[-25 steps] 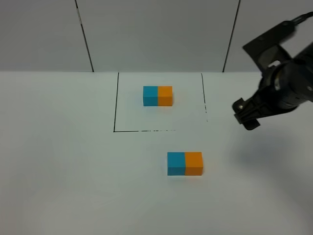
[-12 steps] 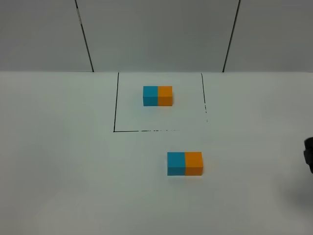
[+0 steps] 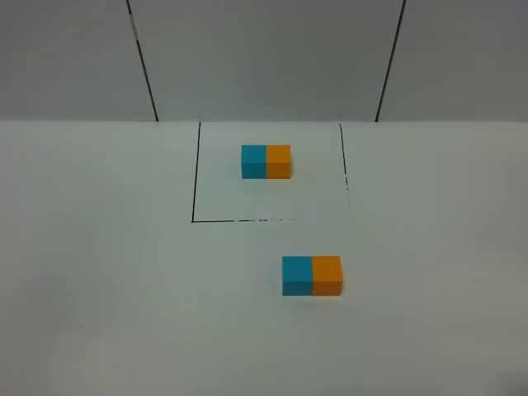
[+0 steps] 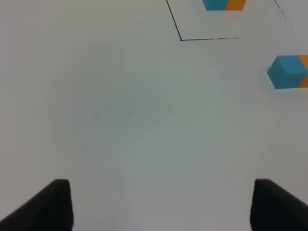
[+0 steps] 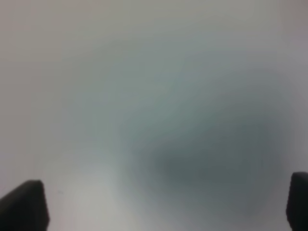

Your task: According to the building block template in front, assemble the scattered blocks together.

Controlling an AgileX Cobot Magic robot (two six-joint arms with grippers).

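The building block template (image 3: 266, 162) is a small blue-and-orange bar inside a black outlined square (image 3: 195, 190) at the back of the table; the left wrist view catches its edge (image 4: 224, 4). Of the scattered blocks, the blue cube (image 3: 297, 275) and the orange cube (image 3: 327, 275) sit side by side, touching, in front of the square, blue on the left. The left wrist view shows this blue cube (image 4: 288, 72) far from my left gripper (image 4: 161, 207), which is open and empty. My right gripper (image 5: 161, 204) is open over bare, blurred table. Neither gripper appears in the exterior view.
The white table (image 3: 115, 289) stretches around the blocks. A grey panelled wall (image 3: 264, 58) with dark seams stands behind it.
The right arm, which hung at the right edge of the exterior view a second ago, has withdrawn out of that view. The blocks have not moved.
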